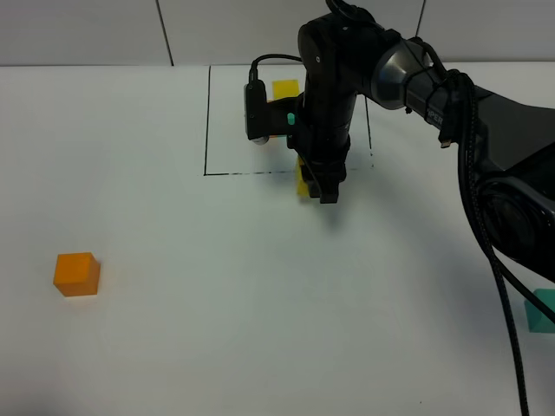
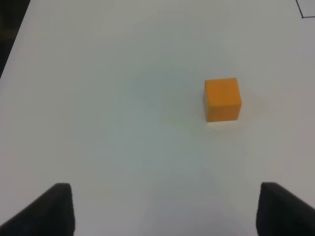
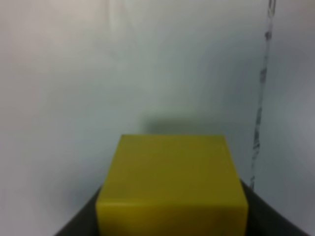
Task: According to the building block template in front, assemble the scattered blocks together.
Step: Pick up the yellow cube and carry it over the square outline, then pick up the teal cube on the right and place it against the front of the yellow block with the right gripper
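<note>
The template is a black-lined rectangle [image 1: 206, 121] at the back of the table. Its yellow cube [image 1: 285, 88] shows, with a bit of its teal cube [image 1: 293, 119]; my right arm hides the rest. My right gripper [image 1: 319, 189] is shut on the loose yellow cube [image 1: 302, 180], just outside the frame's near line. In the right wrist view that cube [image 3: 172, 182] fills the space between the jaws. The loose orange cube [image 1: 76, 273] sits at the near left and shows in the left wrist view [image 2: 222, 99], ahead of my open left gripper [image 2: 165, 211]. The loose teal cube [image 1: 539, 310] lies at the right edge.
The right arm and its cables [image 1: 486, 199] stretch across the right side of the white table [image 1: 260, 303]. The frame's black line [image 3: 261, 123] runs beside the held cube. A corner of the frame [image 2: 302, 10] shows far from the left gripper.
</note>
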### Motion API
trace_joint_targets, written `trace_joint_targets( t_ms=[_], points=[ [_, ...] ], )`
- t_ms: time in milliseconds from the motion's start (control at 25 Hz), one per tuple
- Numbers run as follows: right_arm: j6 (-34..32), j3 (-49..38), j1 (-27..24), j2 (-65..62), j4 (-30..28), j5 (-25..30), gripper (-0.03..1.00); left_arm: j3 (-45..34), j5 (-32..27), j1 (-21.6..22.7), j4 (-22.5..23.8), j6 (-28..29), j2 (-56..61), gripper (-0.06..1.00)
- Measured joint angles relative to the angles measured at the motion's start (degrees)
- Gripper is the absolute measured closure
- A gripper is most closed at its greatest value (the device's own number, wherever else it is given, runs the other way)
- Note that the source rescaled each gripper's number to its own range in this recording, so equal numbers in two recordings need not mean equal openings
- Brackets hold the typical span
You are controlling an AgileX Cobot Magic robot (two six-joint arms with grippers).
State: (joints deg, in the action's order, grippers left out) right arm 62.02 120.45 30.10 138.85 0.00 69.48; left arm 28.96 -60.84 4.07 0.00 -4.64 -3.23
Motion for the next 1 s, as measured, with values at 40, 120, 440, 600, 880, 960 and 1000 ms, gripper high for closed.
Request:
trace_joint_targets(
  t_ms=[40, 120, 440, 600, 880, 960, 1000],
  points=[
    [-1.18, 0.48, 0.06, 0.58, 0.0, 0.0, 0.9, 0.0, 0.0, 0.0, 0.0, 0.0, 0.0, -0.06],
    [-2.37, 0.75, 0.11, 1.4, 0.0, 0.07, 0.9, 0.0, 0.0, 0.0, 0.0, 0.0, 0.0, -0.06],
    [-2.71, 0.93, 0.27, 3.43, 0.0, 0.18, 0.9, 0.0, 0.0, 0.0, 0.0, 0.0, 0.0, -0.06],
    [-2.59, 0.93, 0.27, 4.1, 0.35, 0.18, 0.91, 0.0, 0.0, 0.0, 0.0, 0.0, 0.0, -0.06],
    [-2.31, 0.93, 0.29, 4.1, 0.37, 0.18, 0.91, 0.0, 0.0, 0.0, 0.0, 0.0, 0.0, -0.06],
    [-2.31, 0.93, 0.29, 4.1, 0.37, 0.18, 0.91, 0.0, 0.0, 0.0, 0.0, 0.0, 0.0, -0.06],
    [-2.25, 0.93, 0.29, 4.1, 0.37, 0.18, 0.91, 0.0, 0.0, 0.0, 0.0, 0.0, 0.0, -0.06]
  ],
)
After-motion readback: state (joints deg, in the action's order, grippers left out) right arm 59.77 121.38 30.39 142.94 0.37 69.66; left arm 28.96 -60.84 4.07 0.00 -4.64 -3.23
